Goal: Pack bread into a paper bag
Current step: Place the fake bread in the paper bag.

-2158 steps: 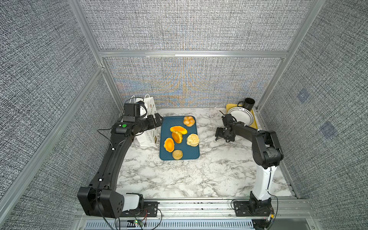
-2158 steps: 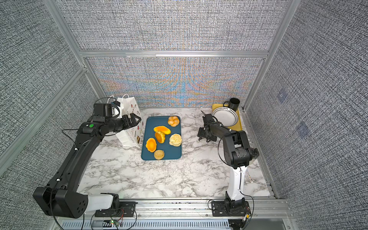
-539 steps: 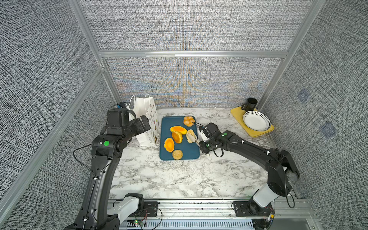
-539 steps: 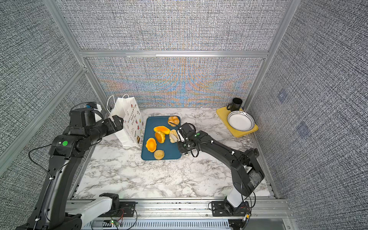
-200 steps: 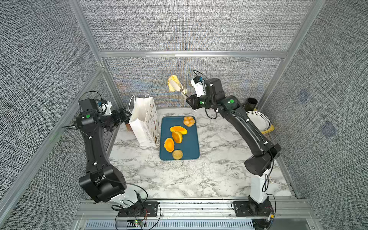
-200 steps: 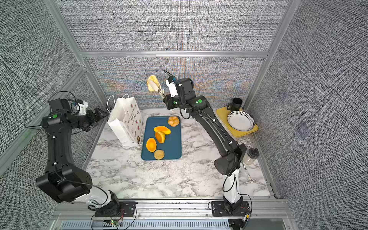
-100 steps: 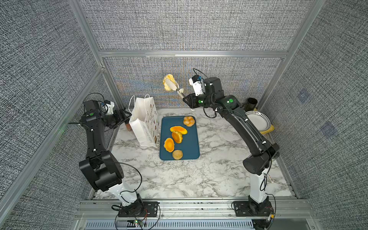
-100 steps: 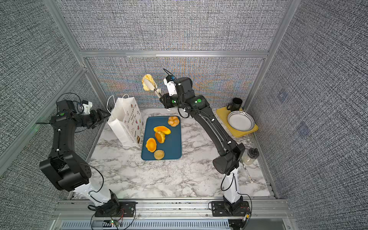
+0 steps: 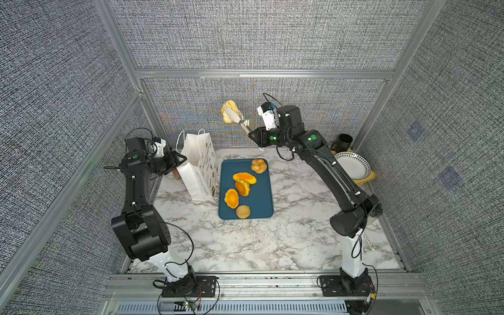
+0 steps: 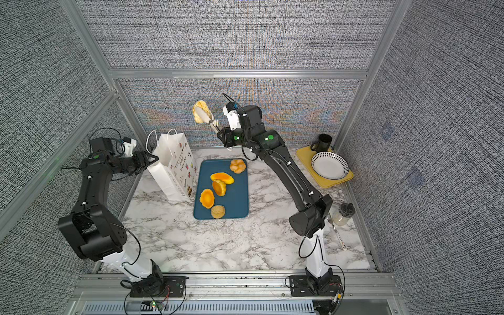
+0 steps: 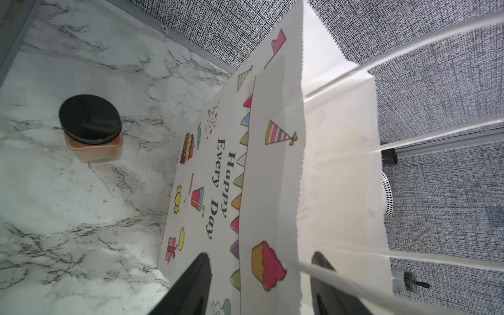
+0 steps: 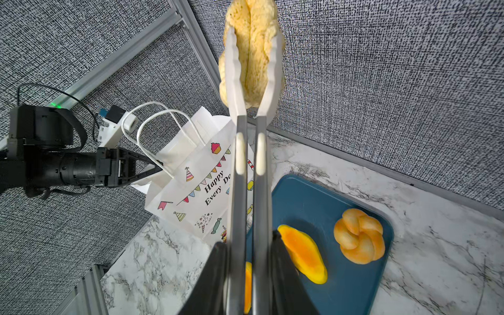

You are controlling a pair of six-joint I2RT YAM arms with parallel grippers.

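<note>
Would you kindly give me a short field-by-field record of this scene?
right gripper: shut on tongs
tongs hold: pale crumbly bun, high in the air
left gripper: jaws astride paper bag rim, apart
paper bag: standing beside blue tray
blue tray: knotted roll, sesame bun, three orange ovals

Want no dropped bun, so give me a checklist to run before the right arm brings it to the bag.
1. The tongs clamped on the pale crumbly bun, right hand shut on the tongs: ok.
2. Bun above the mouth of the paper bag: not ok, it hangs high and off to one side.
3. Left hand gripping the bag's rim: not ok, the jaws straddle it but stand apart.
4. Bag standing on its base: ok.
5. Mouth wide enough for the bun: cannot tell.
</note>
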